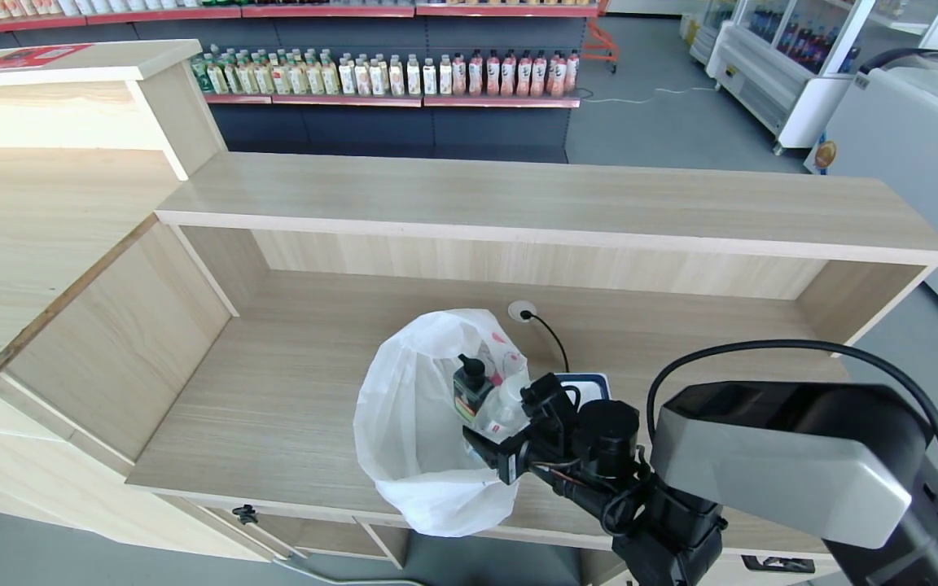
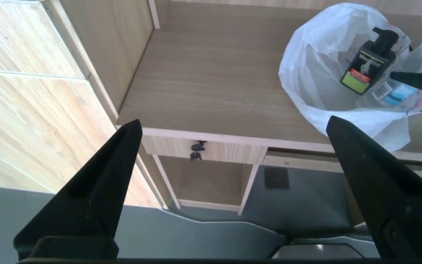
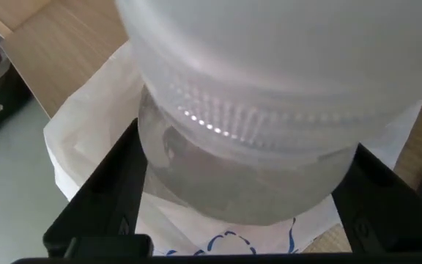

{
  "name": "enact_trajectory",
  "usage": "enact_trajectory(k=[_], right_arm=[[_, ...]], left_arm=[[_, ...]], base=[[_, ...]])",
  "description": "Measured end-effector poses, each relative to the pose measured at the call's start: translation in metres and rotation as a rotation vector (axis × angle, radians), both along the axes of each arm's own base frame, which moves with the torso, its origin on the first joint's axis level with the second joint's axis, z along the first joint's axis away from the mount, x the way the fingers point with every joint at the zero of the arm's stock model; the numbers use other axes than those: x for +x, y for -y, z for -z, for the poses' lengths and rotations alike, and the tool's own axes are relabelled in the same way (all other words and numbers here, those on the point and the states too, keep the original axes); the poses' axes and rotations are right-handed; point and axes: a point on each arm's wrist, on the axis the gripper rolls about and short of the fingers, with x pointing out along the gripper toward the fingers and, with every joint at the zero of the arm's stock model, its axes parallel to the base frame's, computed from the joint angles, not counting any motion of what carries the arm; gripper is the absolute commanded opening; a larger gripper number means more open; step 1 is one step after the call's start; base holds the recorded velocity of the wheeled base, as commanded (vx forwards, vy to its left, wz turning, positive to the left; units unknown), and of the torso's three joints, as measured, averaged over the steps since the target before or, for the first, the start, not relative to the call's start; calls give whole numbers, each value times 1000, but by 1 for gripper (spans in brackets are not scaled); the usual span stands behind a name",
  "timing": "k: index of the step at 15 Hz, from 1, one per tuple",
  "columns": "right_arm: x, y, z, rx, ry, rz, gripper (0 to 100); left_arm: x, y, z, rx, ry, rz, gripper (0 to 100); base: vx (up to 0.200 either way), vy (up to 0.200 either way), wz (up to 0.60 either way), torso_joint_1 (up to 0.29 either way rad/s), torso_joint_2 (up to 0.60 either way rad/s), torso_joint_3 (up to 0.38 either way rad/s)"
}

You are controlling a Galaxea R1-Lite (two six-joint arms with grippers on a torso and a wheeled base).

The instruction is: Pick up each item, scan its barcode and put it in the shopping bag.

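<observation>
A white plastic shopping bag [image 1: 412,423] stands open near the counter's front edge. Inside it sits a dark bottle [image 1: 471,389] with a black pump cap, also seen from the left wrist as the dark bottle [image 2: 365,62] in the bag [image 2: 321,81]. My right gripper [image 1: 515,425] is at the bag's mouth, opening around a clear bottle [image 1: 506,407] with a pale cap. In the right wrist view that clear bottle [image 3: 255,139] sits between the fingers of the right gripper [image 3: 247,158], with the bag [image 3: 86,139] beneath. My left gripper [image 2: 234,126] hangs open and holds nothing, higher than the counter's front edge.
A flat blue-and-white scanner [image 1: 587,384] lies just right of the bag, with a black cable running to a grommet [image 1: 522,311]. The wooden counter [image 1: 273,382] has a raised back ledge and side walls. Drawers [image 2: 196,152] sit under its front edge.
</observation>
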Motion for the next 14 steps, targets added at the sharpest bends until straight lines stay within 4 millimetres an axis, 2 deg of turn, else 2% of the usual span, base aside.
enact_trajectory(k=[2,7,14], right_arm=[[-2,-2,-2,18,-11,-7,100],[-14,-16,-33,134,-24,-58,100],[-14,-9,-66,225,-4,-60,100]], left_arm=[[0,0,0,0,0,0,100],[0,0,0,1,0,0,100],[0,0,0,-1,0,0,100]], base=[[0,0,0,0,0,0],[0,0,0,0,0,0],[0,0,0,0,0,0]])
